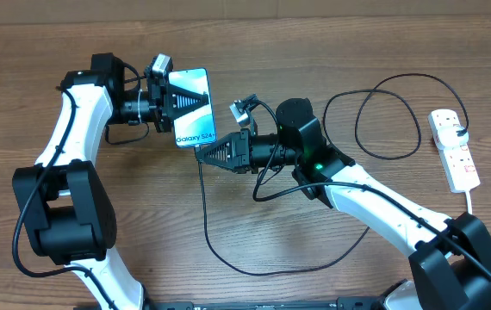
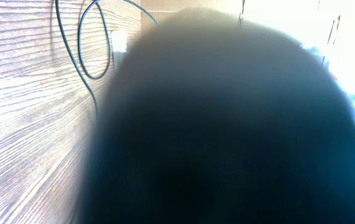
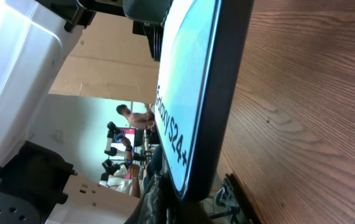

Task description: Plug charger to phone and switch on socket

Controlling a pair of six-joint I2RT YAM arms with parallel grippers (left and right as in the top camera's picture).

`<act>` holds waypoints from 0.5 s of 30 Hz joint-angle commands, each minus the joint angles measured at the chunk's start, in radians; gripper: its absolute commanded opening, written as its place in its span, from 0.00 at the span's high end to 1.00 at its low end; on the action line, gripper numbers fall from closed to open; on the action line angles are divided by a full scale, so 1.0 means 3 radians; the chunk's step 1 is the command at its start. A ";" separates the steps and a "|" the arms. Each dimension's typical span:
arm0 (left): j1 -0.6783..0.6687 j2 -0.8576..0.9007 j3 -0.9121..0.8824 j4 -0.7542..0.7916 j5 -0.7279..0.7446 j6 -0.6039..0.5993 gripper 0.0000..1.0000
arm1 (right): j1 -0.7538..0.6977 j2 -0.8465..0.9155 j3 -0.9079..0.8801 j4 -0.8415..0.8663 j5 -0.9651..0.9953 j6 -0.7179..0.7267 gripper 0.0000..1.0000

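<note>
My left gripper (image 1: 181, 102) is shut on the phone (image 1: 198, 129) and holds it above the table, with the "Galaxy S24" end toward my right arm. In the left wrist view the phone is a dark blur (image 2: 227, 124) that hides the jaws. My right gripper (image 1: 204, 155) is shut on the charger's connector right at the phone's lower end. In the right wrist view the phone's edge (image 3: 190, 81) stands just above the jaws (image 3: 193, 208), and the tip itself is hidden. The black charger cable (image 1: 207, 224) drops from the gripper, loops across the table and reaches the white socket (image 1: 455, 148) at the far right.
The socket's thick white cord (image 1: 474, 202) runs toward the front right edge. A wide loop of cable (image 1: 383, 112) lies between my right arm and the socket, and it also shows in the left wrist view (image 2: 84, 56). The table is brown wood (image 3: 302, 112).
</note>
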 commanded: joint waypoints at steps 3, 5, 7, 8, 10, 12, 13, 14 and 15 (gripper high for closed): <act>-0.0047 -0.0150 0.0038 -0.0028 0.0057 -0.0005 0.96 | -0.0043 -0.0055 0.0053 0.0045 0.0259 0.0004 0.96; -0.0047 -0.0150 0.0038 -0.0042 0.0058 -0.0005 0.96 | -0.0069 -0.0055 0.0053 0.0045 0.0264 0.0006 0.96; -0.0050 -0.0150 0.0038 -0.0067 0.0057 -0.0005 0.96 | -0.0085 -0.0055 0.0053 0.0043 0.0289 0.0008 0.96; -0.0053 -0.0150 0.0038 -0.0083 0.0057 -0.0004 0.96 | -0.0092 -0.0055 0.0053 0.0042 0.0312 0.0006 0.96; -0.0072 -0.0150 0.0038 -0.0099 0.0055 -0.0003 0.96 | -0.0094 -0.0055 0.0053 0.0029 0.0348 0.0008 0.96; -0.0099 -0.0150 0.0038 -0.0098 0.0055 -0.0001 0.96 | -0.0095 -0.0055 0.0053 0.0029 0.0369 0.0006 0.96; -0.0112 -0.0150 0.0038 -0.0098 0.0055 -0.0001 0.96 | -0.0098 -0.0055 0.0053 0.0031 0.0373 0.0006 0.96; -0.0125 -0.0150 0.0038 -0.0098 0.0051 0.0001 0.96 | -0.0098 -0.0055 0.0053 0.0033 0.0374 0.0006 0.96; -0.0134 -0.0150 0.0038 -0.0099 0.0045 0.0009 0.96 | -0.0100 -0.0055 0.0053 0.0033 0.0387 0.0006 0.96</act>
